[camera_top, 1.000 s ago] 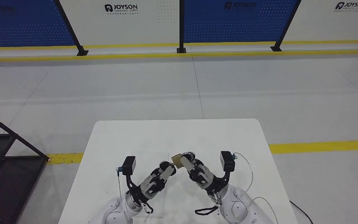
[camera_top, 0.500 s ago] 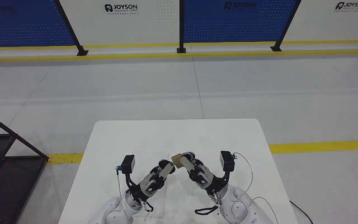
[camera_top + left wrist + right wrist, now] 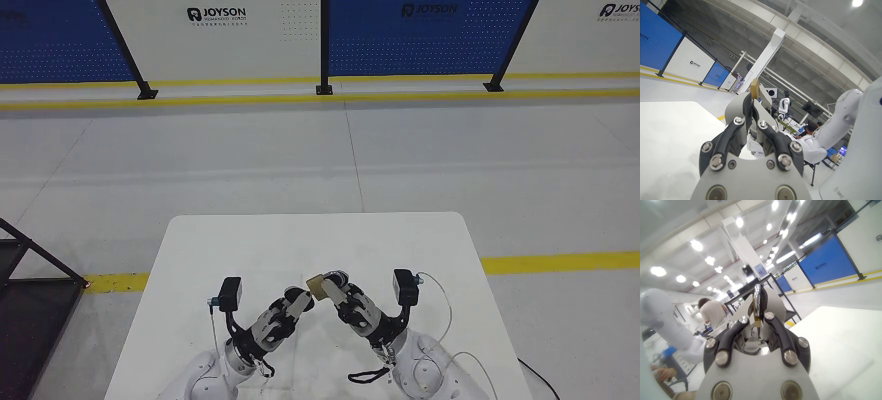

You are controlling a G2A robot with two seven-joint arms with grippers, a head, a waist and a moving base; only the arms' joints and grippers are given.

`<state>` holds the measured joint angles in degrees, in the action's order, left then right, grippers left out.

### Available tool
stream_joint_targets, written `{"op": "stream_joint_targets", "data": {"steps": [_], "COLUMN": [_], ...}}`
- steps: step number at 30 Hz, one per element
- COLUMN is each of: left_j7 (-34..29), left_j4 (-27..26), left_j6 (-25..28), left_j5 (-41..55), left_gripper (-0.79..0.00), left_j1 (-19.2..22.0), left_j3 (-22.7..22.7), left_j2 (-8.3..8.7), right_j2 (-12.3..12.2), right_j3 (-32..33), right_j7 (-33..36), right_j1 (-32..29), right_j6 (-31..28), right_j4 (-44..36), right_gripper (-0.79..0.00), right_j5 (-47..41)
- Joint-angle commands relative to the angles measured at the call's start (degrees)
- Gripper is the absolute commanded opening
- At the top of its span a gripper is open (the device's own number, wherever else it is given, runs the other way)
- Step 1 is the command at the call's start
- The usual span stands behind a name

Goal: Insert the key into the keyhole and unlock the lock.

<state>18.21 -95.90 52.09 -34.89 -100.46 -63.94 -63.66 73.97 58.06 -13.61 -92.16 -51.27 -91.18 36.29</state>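
The lock (image 3: 756, 310) has a dull brass body and a mirror-bright chrome shackle (image 3: 757, 294). The right gripper (image 3: 759, 294) has smooth matt grey fingers (image 3: 776, 303), ribbed black rubbery pads (image 3: 763, 296) and shiny metal screws (image 3: 789, 357). The table (image 3: 400, 240) is smooth matt white.

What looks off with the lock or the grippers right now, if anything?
Nothing stands out. The right gripper is clamped on the brass padlock over the table, and the left gripper, fingers closed, meets the padlock's body. Nothing is dropped or bent. Whether the key is seated in the keyhole cannot be told.
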Motion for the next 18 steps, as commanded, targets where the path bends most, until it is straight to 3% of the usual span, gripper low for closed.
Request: {"op": "stream_joint_targets", "data": {"steps": [1, 18], "left_j7": [2.4, 29.3], "left_j4": [-0.2, 3.5], "left_j6": [-0.5, -14.1], "left_j5": [-2.9, -30.5], "left_gripper": [-0.785, -0.785], "left_j1": [0.0, 1.1], "left_j3": [-0.2, 2.7], "left_j2": [-0.25, -2.83], "right_j2": [0.0, -0.1], "right_j3": [0.0, 0.1], "right_j7": [0.1, 0.7], "right_j1": [0.0, -0.4], "right_j6": [0.0, 0.6], "right_j4": [0.1, -0.4], "right_gripper": [-0.785, -0.785], "right_j5": [-0.1, -0.2]}}
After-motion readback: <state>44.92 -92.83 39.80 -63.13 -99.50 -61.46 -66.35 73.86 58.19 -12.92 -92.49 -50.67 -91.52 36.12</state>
